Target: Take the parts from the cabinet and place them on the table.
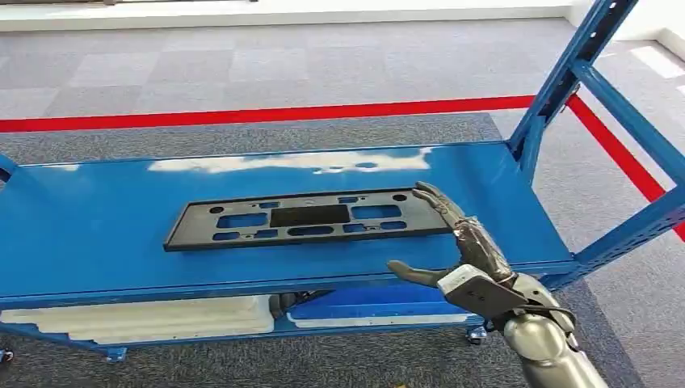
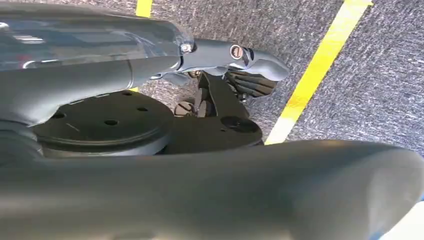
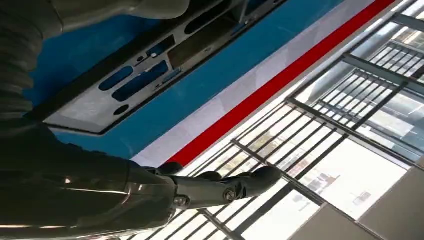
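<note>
Apparently right hand [image 1: 452, 242] (fingers spread) touches part [image 1: 307, 218] edge.

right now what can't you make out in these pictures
- Head view: whether the right hand touches the black panel; its fingers cover that end.
- Head view: what lies on the lower shelf, hidden by the blue shelf.
- Left wrist view: the left hand, fingers mostly hidden behind its thumb.

Silver right arm [image 1: 549, 347], grey ribbed cover, dark-fingered hand [image 1: 464, 242], seemingly small screws
</note>
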Available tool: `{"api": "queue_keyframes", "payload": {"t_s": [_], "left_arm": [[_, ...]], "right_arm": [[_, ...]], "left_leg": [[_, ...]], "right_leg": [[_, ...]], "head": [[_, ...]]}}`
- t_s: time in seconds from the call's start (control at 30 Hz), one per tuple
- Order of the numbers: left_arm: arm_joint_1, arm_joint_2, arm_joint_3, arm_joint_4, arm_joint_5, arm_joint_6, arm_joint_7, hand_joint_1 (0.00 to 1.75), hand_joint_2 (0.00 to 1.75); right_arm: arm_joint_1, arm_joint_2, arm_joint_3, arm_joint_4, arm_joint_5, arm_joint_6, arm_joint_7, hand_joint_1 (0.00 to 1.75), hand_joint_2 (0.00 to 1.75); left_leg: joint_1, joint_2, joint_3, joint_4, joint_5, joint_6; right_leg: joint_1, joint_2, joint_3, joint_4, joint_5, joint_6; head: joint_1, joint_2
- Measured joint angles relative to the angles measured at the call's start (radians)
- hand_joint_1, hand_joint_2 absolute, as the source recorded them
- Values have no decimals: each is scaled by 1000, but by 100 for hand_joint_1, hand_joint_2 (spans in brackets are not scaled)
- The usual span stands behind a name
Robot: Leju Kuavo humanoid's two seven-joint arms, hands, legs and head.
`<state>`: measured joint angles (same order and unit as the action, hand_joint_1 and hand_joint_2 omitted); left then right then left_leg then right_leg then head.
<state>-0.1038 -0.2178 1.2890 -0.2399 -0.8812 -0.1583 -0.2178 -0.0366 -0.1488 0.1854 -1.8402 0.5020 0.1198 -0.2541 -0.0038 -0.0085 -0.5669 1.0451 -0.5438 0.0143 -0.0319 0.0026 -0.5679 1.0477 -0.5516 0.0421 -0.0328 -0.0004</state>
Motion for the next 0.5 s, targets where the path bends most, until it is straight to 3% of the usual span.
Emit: {"api": "queue_keyframes", "payload": {"t_s": [0.5], "left_arm": [[0, 0, 0, 0, 0, 0, 0, 0, 0]], "right_arm": [[0, 0, 0, 0, 0, 0, 0, 0, 175]], "left_leg": [[0, 0, 0, 0, 0, 0]], "right_leg": [[0, 0, 0, 0, 0, 0]], "head": [[0, 0]]}}
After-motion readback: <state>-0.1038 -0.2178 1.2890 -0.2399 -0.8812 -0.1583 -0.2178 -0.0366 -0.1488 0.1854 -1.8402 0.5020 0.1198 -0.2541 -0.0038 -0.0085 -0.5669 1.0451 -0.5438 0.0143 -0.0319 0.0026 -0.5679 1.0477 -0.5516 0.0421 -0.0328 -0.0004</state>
